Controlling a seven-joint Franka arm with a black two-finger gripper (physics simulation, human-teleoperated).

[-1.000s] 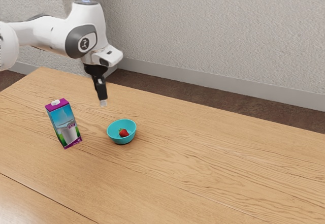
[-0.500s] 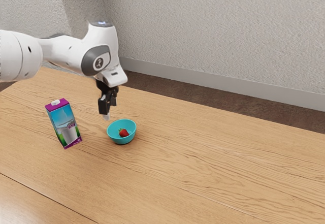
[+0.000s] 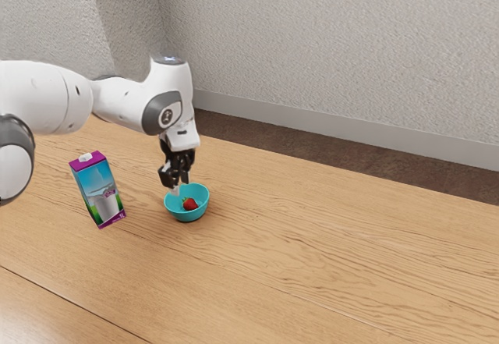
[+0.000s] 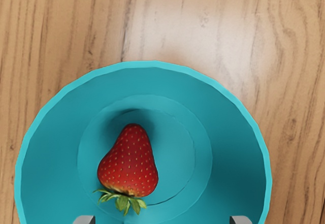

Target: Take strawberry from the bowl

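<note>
While the claw [image 3: 180, 186] hangs at the blue-green bowl [image 3: 187, 216], its two fingers spread wide apart, a red strawberry [image 4: 129, 163] lying inside on the bottom, a milk box [image 3: 98, 190] near the bowl, all on a wood table [image 3: 312, 242].

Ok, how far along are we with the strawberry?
The approach looks mostly done: the jaws stand wide apart above the bowl. In hand: nothing; the strawberry lies on the bowl's bottom. Left: lower, close on it, lift it out.
</note>
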